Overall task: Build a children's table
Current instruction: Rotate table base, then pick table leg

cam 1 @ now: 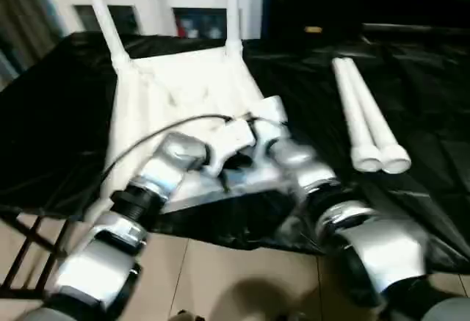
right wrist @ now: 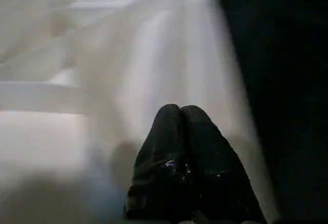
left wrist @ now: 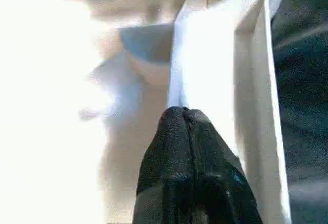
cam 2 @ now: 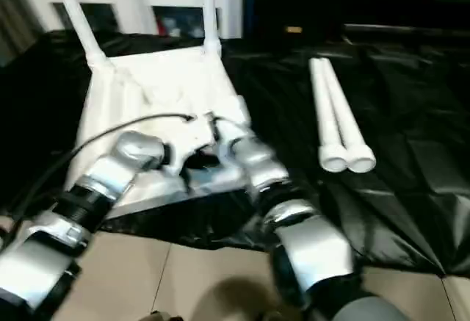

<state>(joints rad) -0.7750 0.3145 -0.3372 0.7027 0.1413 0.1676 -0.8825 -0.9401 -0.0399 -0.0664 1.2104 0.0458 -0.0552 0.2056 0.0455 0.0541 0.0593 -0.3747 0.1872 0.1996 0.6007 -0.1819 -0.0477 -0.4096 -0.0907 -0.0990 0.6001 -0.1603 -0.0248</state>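
Tabletop: I see the white tabletop (cam 1: 176,101) lying underside up on the black-covered desk (cam 1: 433,152), left of centre, its near edge close to the desk's near edge.
Fitted legs: two white legs stand up from the tabletop's far corner sockets, the far-left leg (cam 1: 103,12) leaning left, the far-right leg (cam 1: 232,5) nearly upright.
Loose legs: two more white legs (cam 1: 363,119) lie side by side, touching each other, on the desk to the right of the tabletop and well apart from it, thick ends toward me.
Left end effector: left end effector (left wrist: 185,112), fingers pinched together with nothing between them; in the left wrist view it sits over the tabletop's ribbed underside beside a raised rib. I cannot tell whether it touches the plastic.
Right end effector: right end effector (right wrist: 179,108), fingers likewise pressed together and holding nothing; in the right wrist view it is over the tabletop's white surface near the edge that borders the black desk.
Arms: both silver forearms (cam 1: 169,167) meet over the tabletop's near edge, wrists close together.
Background: a white glass-door cabinet (cam 1: 161,5) stands beyond the desk's far edge.
Floor: pale tiled floor (cam 1: 235,277) shows below the desk's near edge.
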